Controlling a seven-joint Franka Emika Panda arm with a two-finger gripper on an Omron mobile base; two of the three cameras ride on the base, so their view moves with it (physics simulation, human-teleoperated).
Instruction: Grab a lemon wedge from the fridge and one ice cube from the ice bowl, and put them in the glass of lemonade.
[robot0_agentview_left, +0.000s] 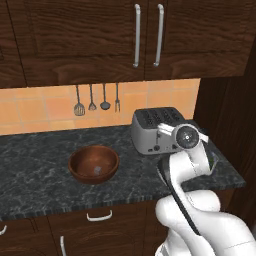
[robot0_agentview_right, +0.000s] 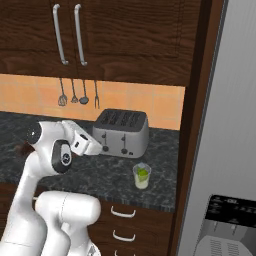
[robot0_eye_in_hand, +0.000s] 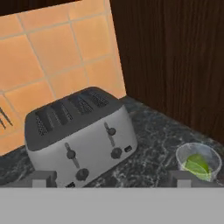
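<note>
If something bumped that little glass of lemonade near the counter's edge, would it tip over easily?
Probably. The glass stands upright, narrow and taller than wide, so a sideways knock near its rim could tip it. The drink and the lemon wedge in it may steady it a little but would spill. Clear, smooth walls suggest it is slippery and breakable.

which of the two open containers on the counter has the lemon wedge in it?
The glass of lemonade, right of the toaster, holds the lemon wedge; the ice bowl doesn't.

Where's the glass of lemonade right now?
The glass of lemonade stands on the dark counter near its front edge, in front of the toaster toward the fridge side, with a lemon wedge already in it.
</note>
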